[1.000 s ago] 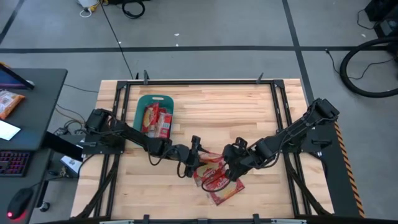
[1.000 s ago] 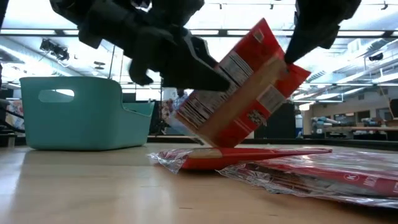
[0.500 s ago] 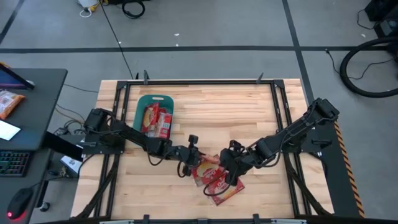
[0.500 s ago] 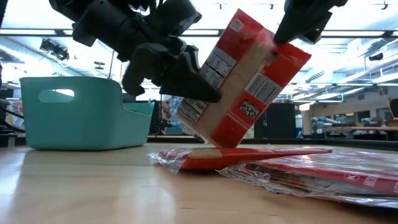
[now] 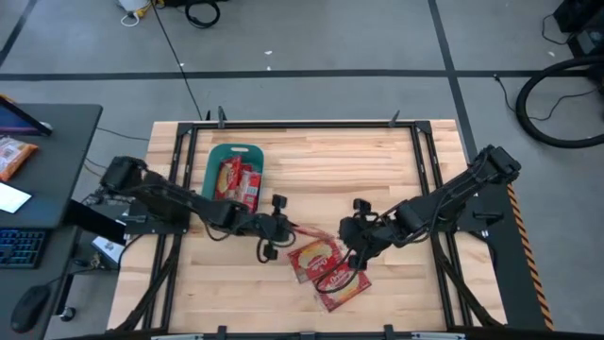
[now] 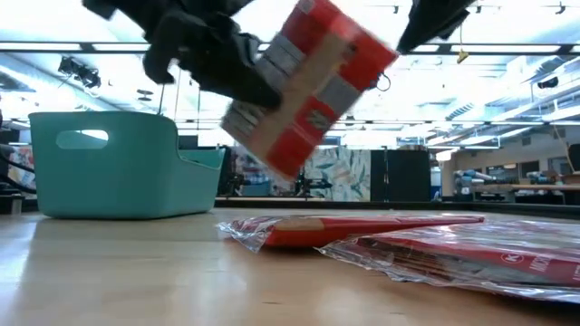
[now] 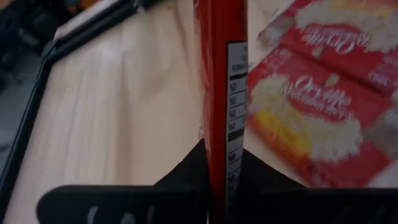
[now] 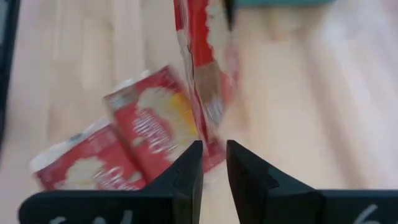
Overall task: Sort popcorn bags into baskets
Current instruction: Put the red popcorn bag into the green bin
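Observation:
My left gripper (image 5: 281, 229) is shut on one red popcorn bag (image 6: 308, 86), which hangs above the table's middle. My right gripper (image 5: 352, 229) stands just right of that bag, its fingers (image 8: 189, 168) slightly open with nothing between them; the bag (image 8: 202, 81) shows a little beyond their tips. Two more popcorn bags (image 5: 321, 255) (image 5: 342, 285) lie flat and overlapping on the wood below. The teal basket (image 5: 213, 161) stands on the table at the far left, with red bags (image 5: 236, 184) lying in it. My left gripper pinches the bag between its two fingers (image 7: 186, 171), one on each flat face, at the bag's left end (image 7: 219, 155). The fingers come slanting down from the table's left. The bag stands on edge, tilted, and is lifted clear of the bags beneath.
Black frame rails (image 5: 179, 189) run along the table's left, right and far sides. Bare wood (image 5: 340, 161) lies between the basket and the right arm. A dark desk (image 5: 47, 142) stands beyond the table's left edge.
My left gripper has shut on the raised bag, and my right gripper has opened and let go of it. The left gripper has then carried the bag up and toward the table's left edge, so its lower corner is clear of the pile.

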Motion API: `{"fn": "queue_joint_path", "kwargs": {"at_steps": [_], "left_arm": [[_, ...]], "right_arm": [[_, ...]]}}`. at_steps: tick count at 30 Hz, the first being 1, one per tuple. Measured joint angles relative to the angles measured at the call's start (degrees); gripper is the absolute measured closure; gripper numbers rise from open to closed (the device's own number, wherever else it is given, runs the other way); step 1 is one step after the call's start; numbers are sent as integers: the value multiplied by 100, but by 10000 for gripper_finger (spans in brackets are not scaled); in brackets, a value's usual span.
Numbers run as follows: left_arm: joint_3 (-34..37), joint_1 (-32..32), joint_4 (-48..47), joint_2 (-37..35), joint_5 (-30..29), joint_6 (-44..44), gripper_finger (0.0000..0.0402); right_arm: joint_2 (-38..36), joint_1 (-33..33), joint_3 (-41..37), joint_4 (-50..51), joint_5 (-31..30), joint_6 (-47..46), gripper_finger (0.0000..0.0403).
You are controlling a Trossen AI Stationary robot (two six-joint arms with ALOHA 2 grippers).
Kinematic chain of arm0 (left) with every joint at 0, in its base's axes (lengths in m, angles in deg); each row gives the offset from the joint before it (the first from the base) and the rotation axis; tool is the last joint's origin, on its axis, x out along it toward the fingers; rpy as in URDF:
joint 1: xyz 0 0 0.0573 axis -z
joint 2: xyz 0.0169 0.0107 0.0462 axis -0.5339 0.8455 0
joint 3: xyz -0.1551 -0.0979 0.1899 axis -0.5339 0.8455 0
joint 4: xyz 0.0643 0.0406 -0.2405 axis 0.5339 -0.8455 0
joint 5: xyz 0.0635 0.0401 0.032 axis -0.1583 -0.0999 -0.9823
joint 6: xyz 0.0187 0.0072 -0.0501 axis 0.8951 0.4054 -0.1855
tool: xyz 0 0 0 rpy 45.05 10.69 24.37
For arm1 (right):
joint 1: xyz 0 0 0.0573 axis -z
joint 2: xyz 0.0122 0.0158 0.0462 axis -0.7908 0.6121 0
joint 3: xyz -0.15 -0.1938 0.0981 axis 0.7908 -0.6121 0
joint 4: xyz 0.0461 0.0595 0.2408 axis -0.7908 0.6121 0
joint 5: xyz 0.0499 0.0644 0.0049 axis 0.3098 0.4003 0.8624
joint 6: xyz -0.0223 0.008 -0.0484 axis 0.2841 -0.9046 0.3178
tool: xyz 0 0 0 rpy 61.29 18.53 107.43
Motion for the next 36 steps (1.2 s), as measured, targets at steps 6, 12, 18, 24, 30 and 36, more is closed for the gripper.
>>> {"fn": "queue_joint_path", "kwargs": {"at_steps": [6,12,18,24,30,36], "left_arm": [[0,23,-1394,-977,-285,-1061,367],[0,102,-2283,-2137,-395,-2497,365],[-69,-98,-3806,-3207,-1084,-4416,364],[-474,-572,-6089,-3464,-1185,-6030,364],[-570,-1186,-6930,-3385,-478,-6407,364],[-570,-1993,-7600,-3075,76,-6439,364]], "right_arm": [[-322,1,22,390,-1296,395,327],[-302,235,-63,955,-2364,754,328],[-300,834,-345,903,-2205,1231,328],[-300,1466,-817,258,-2021,1929,328],[-298,2004,-1346,-1256,-1449,3129,328],[-298,2354,-1683,-2358,-617,3872,328]]}}
